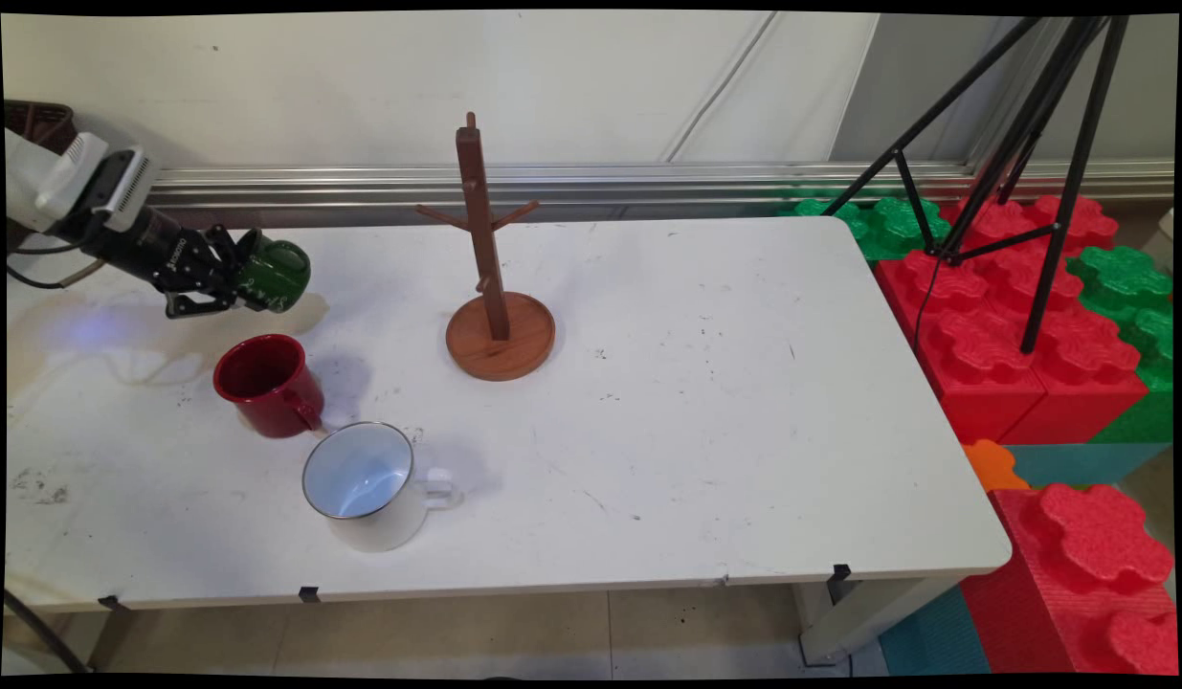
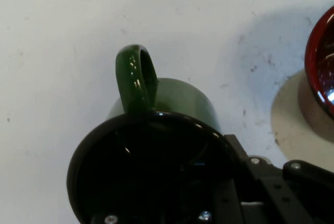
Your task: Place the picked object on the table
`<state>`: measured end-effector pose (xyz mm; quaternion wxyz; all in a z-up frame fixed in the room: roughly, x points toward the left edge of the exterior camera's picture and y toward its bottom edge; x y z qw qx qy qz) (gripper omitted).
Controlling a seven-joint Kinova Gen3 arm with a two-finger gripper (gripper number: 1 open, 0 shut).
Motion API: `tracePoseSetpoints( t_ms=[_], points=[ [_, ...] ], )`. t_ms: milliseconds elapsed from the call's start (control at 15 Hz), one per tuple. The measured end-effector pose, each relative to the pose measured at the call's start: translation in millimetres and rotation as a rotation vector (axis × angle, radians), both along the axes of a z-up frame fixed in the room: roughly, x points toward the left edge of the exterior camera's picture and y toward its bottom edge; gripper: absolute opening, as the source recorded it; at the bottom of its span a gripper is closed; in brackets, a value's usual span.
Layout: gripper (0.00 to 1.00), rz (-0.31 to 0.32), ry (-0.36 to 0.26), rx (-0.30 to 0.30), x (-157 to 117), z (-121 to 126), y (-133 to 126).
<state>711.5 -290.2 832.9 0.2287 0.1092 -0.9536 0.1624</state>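
I am gripping a green mug by its rim in my pincer, closed on it and lifting it clear of the white table, handle pointing away. Just below my pincer are standing a red mug and a white enamel mug; a wooden mug tree is standing well to the right.

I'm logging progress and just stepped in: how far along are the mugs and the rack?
Done: nothing hangs on the rack; its pegs are bare. In hand: the gripper holds the green mug by its rim, lifted over the table's left rear. Left: the red mug and white mug stand on the table.
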Motion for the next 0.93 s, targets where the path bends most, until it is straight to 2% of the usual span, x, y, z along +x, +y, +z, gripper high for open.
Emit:
tracePoseSetpoints(
  t_ms=[933],
  points=[
    [0.00,-0.092,-0.123,0.021,0.2,-24.1,-2.8]
  ],
)
